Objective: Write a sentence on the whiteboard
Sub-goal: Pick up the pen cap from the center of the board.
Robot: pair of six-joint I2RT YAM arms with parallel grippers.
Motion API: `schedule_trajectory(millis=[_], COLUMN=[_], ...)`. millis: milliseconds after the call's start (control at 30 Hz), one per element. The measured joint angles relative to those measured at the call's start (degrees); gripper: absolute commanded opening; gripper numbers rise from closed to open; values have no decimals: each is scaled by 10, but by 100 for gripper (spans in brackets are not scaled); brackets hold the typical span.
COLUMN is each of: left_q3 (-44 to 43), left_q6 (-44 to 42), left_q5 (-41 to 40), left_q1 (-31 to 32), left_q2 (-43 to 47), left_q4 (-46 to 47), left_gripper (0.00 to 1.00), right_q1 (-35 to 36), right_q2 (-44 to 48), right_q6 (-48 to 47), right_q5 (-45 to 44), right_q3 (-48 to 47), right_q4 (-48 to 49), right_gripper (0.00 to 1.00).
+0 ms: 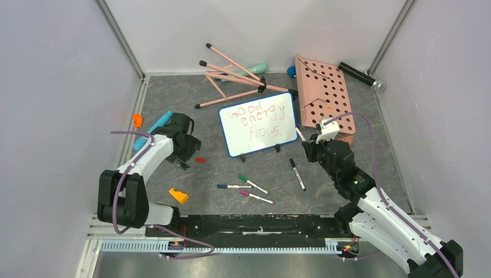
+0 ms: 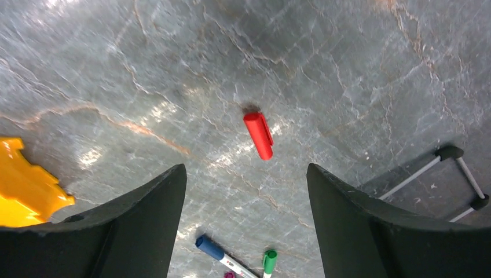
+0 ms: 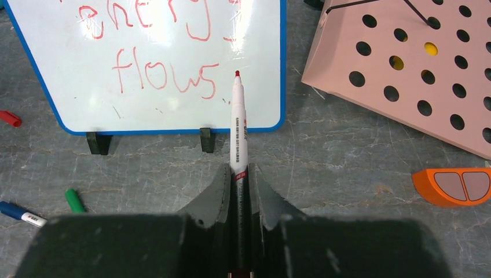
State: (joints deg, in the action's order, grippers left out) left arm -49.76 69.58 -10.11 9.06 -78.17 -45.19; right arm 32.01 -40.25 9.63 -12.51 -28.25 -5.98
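Whiteboard (image 1: pixel 240 142) stands on its feet in middle of the bench (image 1: pixel 211 136), w/ the sentence (image 1: pixel 259 119) in red. R hand (image 3: pixel 238 174) is closed tight on a red marker (image 3: pixel 238 127), uncapped tip near board's lower right corner. L hand (image 2: pixel 246 191) is wide open, holds nothing, above a red cap (image 2: pixel 258 135).

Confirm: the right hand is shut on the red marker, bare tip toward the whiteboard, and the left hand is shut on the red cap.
Wrong on the left hand: the left wrist view shows it open, the red cap loose on the table beyond it. The right hand does grip the red marker, bare tip toward the whiteboard.
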Motion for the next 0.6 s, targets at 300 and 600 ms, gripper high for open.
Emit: schedule_trajectory(millis=[300, 600], left_q3=[3, 4], left_q6=[60, 97], left_q5=[-3, 1], left_q1=[26, 26], left_q2=[-46, -108], left_q4=[5, 19], left_gripper=[60, 57], right_q1=[0, 0], right_q2=[-2, -3], right_q6=[0, 0], right_q5=[7, 13], right_q3=[0, 0], right_q4=[4, 4], right_gripper=[0, 0])
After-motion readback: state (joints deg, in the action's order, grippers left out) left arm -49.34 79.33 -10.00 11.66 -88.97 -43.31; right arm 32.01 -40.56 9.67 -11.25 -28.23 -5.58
